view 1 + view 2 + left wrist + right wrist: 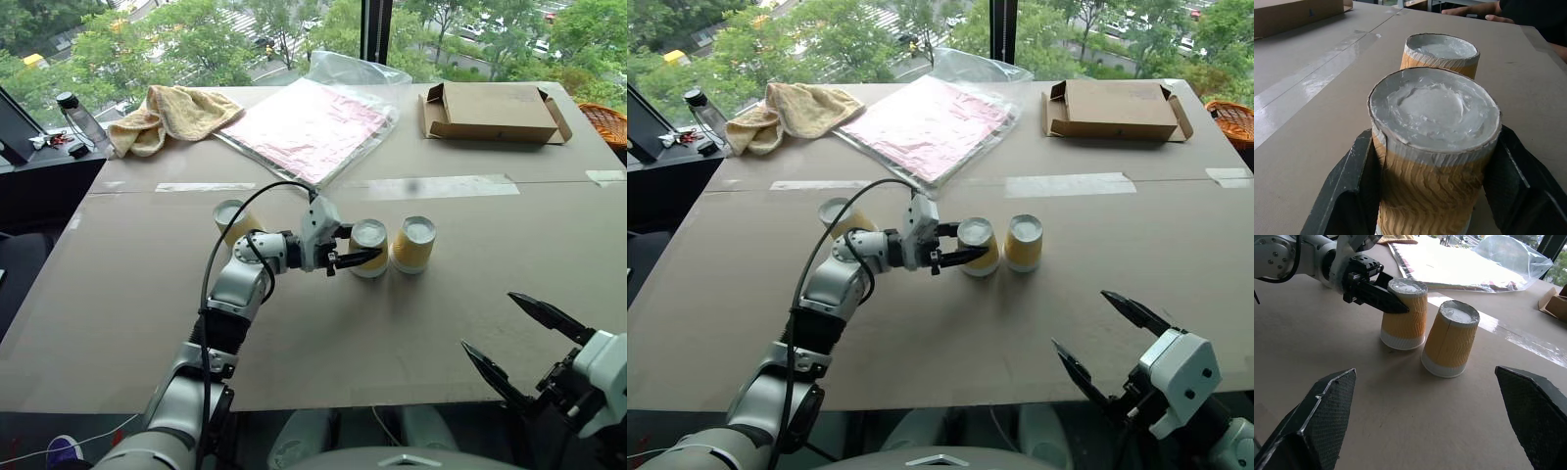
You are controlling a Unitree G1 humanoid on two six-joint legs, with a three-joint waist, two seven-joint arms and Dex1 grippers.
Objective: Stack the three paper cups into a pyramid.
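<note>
Three paper cups stand upside down on the brown table (294,333). The middle cup (369,245) sits between the black fingers (1347,186) of my left gripper (364,257), which is shut on its ribbed side and reaches in from the left. Close to its right stands the second cup (413,244), slightly apart from it. The third cup (231,217) stands to the left, partly hidden behind my left forearm. My right gripper (488,320) hovers open near the table's front right edge, well short of the cups, with nothing between its fingers.
At the back lie a tan towel (167,116), a pink sheet in a clear plastic bag (309,122) and a flat cardboard box (490,113). A bottle (80,117) stands off the left edge. A person's hands rest at the table's right side.
</note>
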